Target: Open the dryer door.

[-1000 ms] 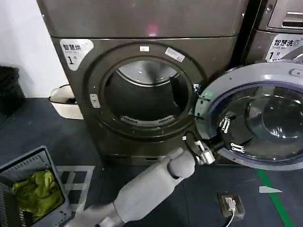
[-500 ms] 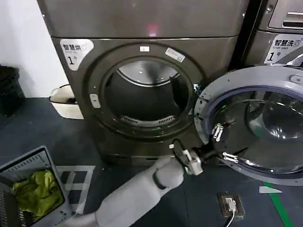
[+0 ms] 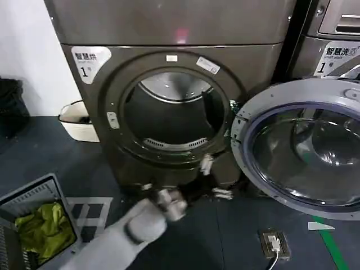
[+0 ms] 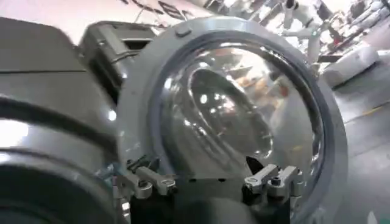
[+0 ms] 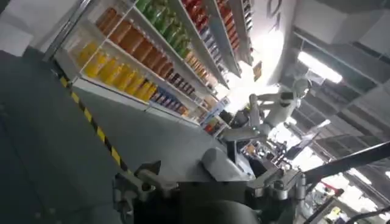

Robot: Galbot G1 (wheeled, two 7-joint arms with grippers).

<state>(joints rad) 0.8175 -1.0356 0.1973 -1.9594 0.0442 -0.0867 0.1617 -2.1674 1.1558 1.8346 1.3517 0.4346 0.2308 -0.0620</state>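
Note:
The dark grey dryer (image 3: 169,22) stands in front of me with its round drum opening (image 3: 171,112) exposed. The dryer door (image 3: 306,149), a grey ring around a glass bowl, is swung wide to the right on its hinge. My left gripper (image 3: 214,179) hangs low in front of the dryer's base, left of the door and apart from it. It is open and holds nothing. In the left wrist view the door (image 4: 244,97) lies beyond the spread left gripper (image 4: 207,182). My right gripper (image 5: 207,182) is open and empty, facing away towards shelves.
A grey laundry basket (image 3: 39,225) with green cloth sits on the floor at the near left. A white basin (image 3: 76,121) stands beside the dryer's left side. A second machine (image 3: 332,34) is behind the door. A small cabled device (image 3: 274,243) lies near green floor tape (image 3: 332,247).
My left arm has drawn back down and to the left, away from the door's lower rim, with its gripper off the door. The door has swung a little back towards me.

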